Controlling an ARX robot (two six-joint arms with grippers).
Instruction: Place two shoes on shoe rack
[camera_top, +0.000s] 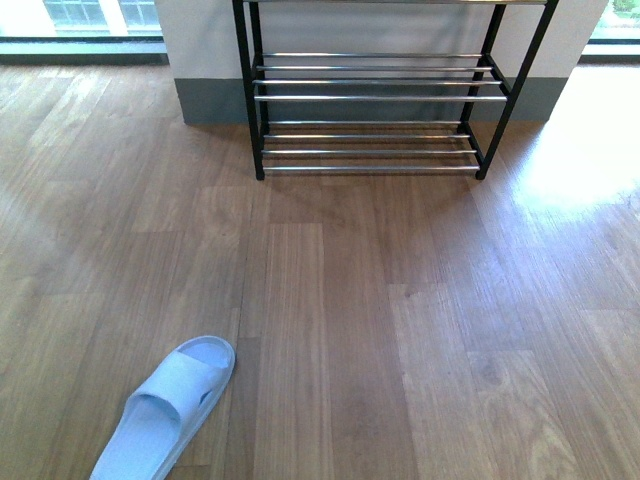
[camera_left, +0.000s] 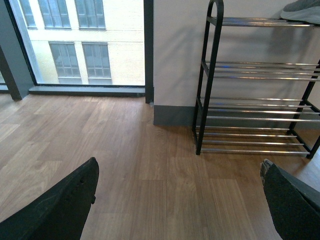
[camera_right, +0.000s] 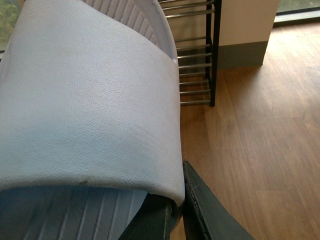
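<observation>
- Your right jaws (camera_right: 175, 205) look clamped on the side of the held slide (camera_right: 90, 100), a pale one. It covers about the left half of the right wrist view, so only one dark finger shows properly, tucked against the strap's edge.
- The held slide runs lengthways away from the wrist, and the rack (camera_right: 200, 65) stands beyond its far end, against the wall. My guess is the move is a forward carry along the slide's own long axis, without much twist.
- In the front view there's nothing on the rack tiers that show, so you've got plenty of bars to aim for. Neither arm is in that view.
- The floor slide (camera_top: 170, 405) lies on the floor (camera_top: 400, 330), well short of the rack and off to your left. Its long axis runs diagonally. What looks like the toe points towards the rack, and the heel end is cut off by the frame edge.
- Your left jaws (camera_left: 179, 165) are wide apart with nothing between them, hovering over bare floor with the rack in sight beyond.
- The floor slide isn't in the left wrist view, so I can't tell how near the left jaws are to it. It's on the left arm's side though, so that's the arm I'd use.
- Heads up: the edge of a grey shoe (camera_left: 302, 11) pokes in on the top tier in the left wrist view. That's all you can see of it.
</observation>
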